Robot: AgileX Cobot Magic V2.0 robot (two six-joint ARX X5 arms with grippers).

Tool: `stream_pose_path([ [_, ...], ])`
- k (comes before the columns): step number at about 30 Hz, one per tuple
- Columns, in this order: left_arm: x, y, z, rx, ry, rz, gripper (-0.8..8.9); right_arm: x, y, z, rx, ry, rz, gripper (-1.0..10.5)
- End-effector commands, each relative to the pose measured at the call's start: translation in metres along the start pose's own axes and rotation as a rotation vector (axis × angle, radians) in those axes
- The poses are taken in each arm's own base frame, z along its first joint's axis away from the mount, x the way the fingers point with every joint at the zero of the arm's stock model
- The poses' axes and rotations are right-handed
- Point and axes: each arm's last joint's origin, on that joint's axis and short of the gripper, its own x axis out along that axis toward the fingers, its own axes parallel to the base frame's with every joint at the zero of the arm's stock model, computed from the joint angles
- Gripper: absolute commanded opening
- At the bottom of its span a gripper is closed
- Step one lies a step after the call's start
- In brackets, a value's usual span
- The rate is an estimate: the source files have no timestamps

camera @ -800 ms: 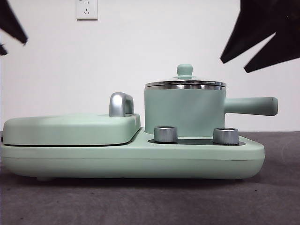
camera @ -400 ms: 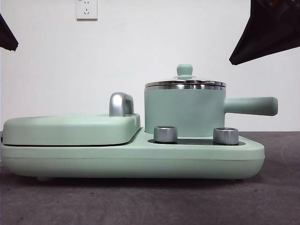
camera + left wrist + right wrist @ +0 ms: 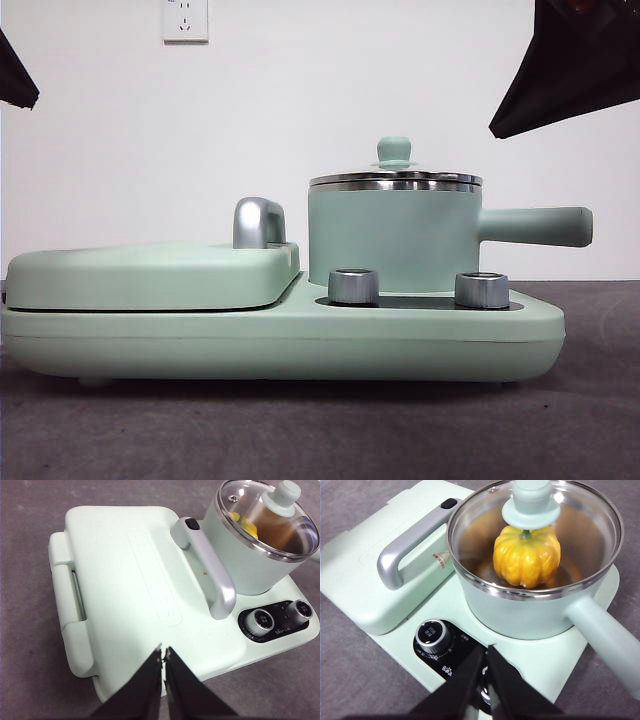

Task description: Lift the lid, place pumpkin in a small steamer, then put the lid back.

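Mint-green fills the middle of the front view: the small steamer (image 3: 392,238) stands on the right half of the appliance base (image 3: 280,335), its long handle reaching toward the right edge. The lid (image 3: 395,177) sits closed on the steamer's steel rim, its knob on top. Through the glass in the right wrist view, the pumpkin (image 3: 526,556) rests inside the pot, yellow-orange and upright under the knob. The griddle cover (image 3: 150,275) lies flat at the left, with its silver handle (image 3: 258,222) beside the pot, and two metal knobs (image 3: 353,286) at the front. The dark grey counter (image 3: 320,430) runs along the bottom.

The left end effector (image 3: 164,655) hangs above the cover's near edge, jaws together. The right end effector (image 3: 487,652) hangs above the knob panel, jaws together too. Nothing on the counter has shifted since half a second ago; a second ago the dark shape at upper right reached lower into the frame.
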Motion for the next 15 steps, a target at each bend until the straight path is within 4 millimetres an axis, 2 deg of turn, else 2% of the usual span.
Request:
stream_pose_path([
  [1, -0.001, -0.001, 0.003, 0.005, -0.014, -0.005, 0.07, -0.001, 0.002, 0.006, -0.015, -0.02, 0.007, 0.1],
  [8, -0.004, -0.001, 0.003, 0.028, -0.032, -0.004, 0.07, -0.001, 0.002, 0.006, -0.014, -0.02, 0.006, 0.1],
  [15, -0.029, 0.013, 0.006, 0.011, -0.165, 0.092, 0.07, -0.001, 0.002, 0.006, -0.014, -0.02, 0.006, 0.1],
])
